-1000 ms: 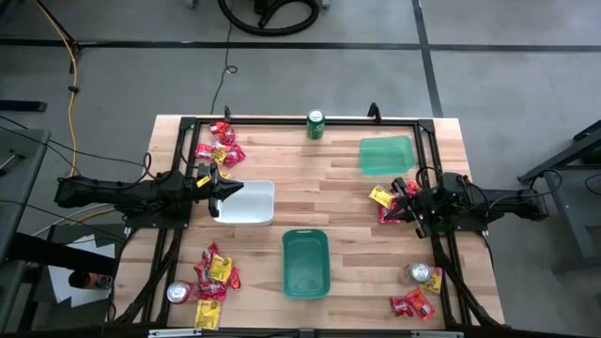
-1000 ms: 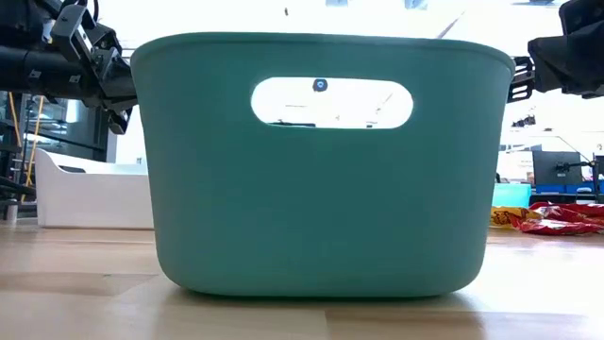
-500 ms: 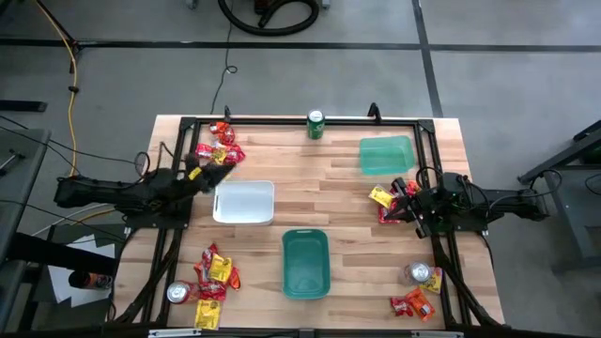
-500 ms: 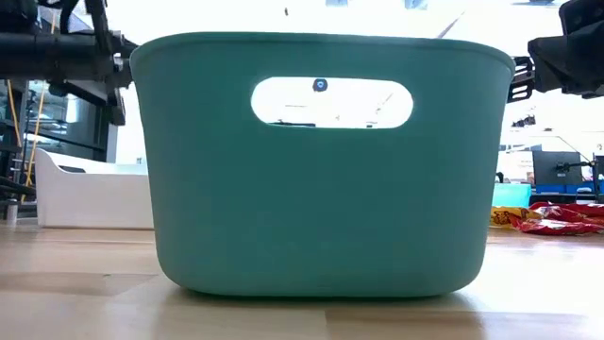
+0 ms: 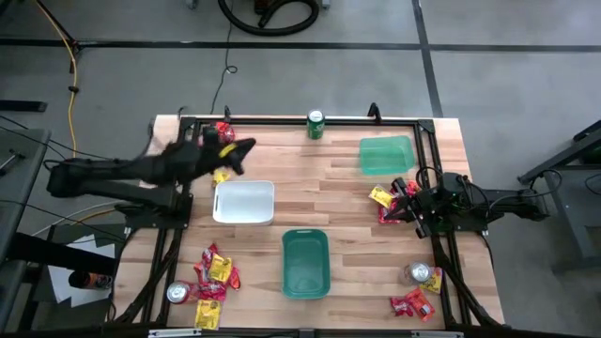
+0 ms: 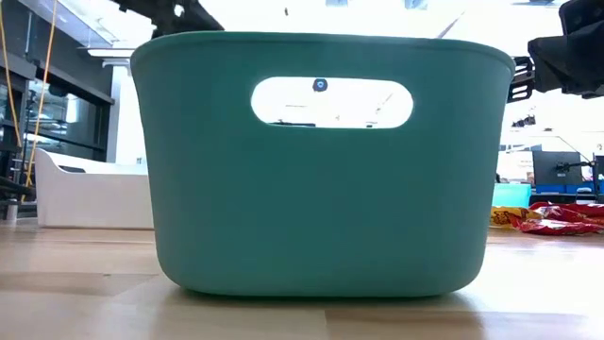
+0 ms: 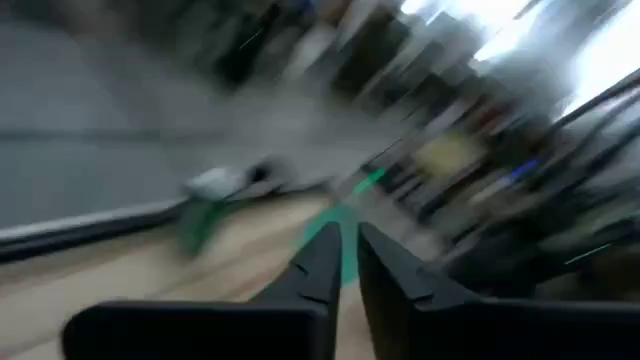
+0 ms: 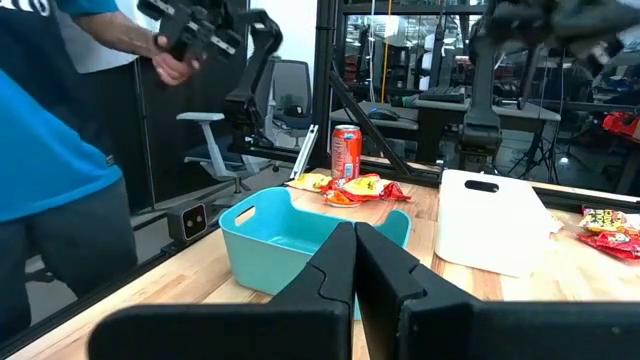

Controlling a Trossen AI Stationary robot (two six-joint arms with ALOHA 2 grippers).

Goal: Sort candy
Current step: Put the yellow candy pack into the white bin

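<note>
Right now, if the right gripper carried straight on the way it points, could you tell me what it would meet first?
Probably the darker green tray: in its wrist view, the shut right gripper aims straight at it, ahead of the white tray. Depth remains uncertain.

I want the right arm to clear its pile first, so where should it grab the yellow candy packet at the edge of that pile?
Probably best from straight above, pinching across the yellow packet at its free edge, the one facing the table's middle. It lies flat on the wood, and its other side runs into the red packets. The right gripper sits just beside it, shut.
</note>
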